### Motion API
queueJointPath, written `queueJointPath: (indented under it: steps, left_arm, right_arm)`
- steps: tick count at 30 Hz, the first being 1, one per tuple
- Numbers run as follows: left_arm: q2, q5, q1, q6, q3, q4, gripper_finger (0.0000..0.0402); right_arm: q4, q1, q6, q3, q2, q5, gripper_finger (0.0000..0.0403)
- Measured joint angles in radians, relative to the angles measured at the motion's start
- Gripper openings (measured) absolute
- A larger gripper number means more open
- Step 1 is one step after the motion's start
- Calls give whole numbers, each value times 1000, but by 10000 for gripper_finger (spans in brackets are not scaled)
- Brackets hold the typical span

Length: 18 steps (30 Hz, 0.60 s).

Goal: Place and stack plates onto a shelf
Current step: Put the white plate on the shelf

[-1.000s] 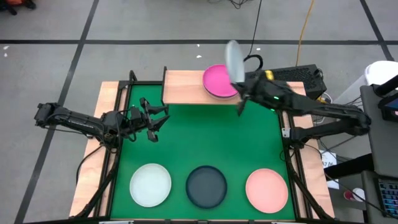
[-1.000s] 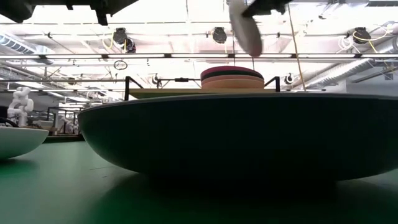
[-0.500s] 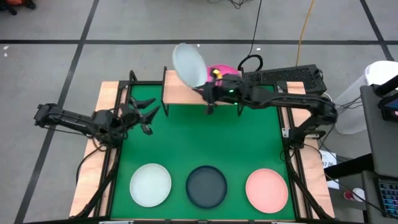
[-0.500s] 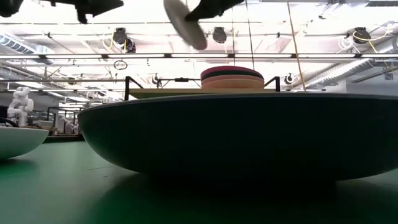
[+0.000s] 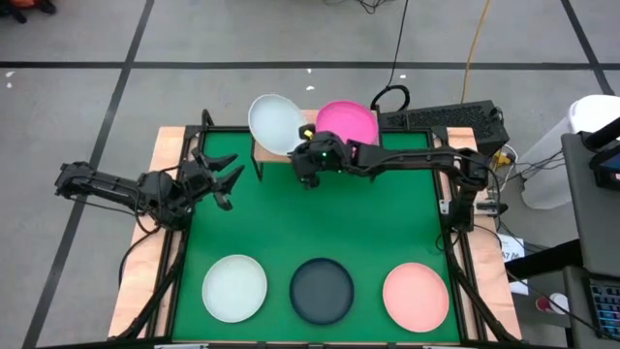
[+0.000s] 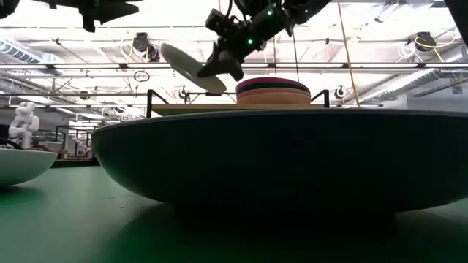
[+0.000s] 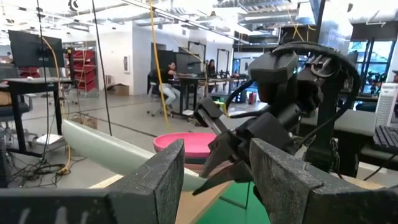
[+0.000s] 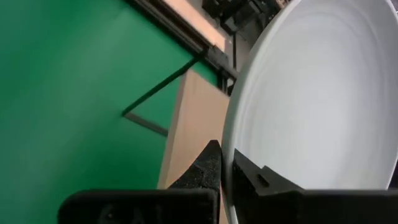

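Note:
My right gripper [image 5: 300, 151] is shut on a white plate [image 5: 276, 123] and carries it tilted above the left half of the light-wood shelf [image 5: 269, 153]. Beside it, a stack of plates with a magenta one on top [image 5: 346, 124] sits on the shelf's right half; the low view shows the stack [image 6: 273, 91] and the tilted white plate [image 6: 191, 68]. My left gripper [image 5: 221, 179] hangs open above the green mat's left side and touches nothing. In its wrist view the white plate [image 7: 106, 149] and the right gripper [image 7: 230, 149] show ahead. My right gripper pinches the white plate's rim [image 8: 229, 168] on the side toward the stack, with one finger [image 8: 208, 165] on the underside and the other [image 8: 261, 180] on the hollow upper face. It comes slanting from the table's right. The plate is lifted clear and tilted, its free edge higher.
Three plates lie along the mat's near edge: a pale one [image 5: 234, 288], a dark teal-grey one [image 5: 322, 290] and a salmon pink one [image 5: 416, 296]. The dark plate [image 6: 278, 161] fills the low view. Black frame posts [image 5: 205, 121] stand at the shelf's left end.
My right gripper has swung from above the stack toward the table's left and come down over the shelf's left half. The white plate has tipped from nearly edge-on to a shallower tilt. My left gripper has drawn back a little toward the left edge.

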Motion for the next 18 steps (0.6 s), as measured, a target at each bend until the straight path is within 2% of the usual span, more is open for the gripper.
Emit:
queueJointPath:
  steps: [18]
  left_arm:
    - [7, 1, 0, -12, 0, 7, 188]
  right_arm:
    - [-74, -48, 30, -4, 10, -3, 0]
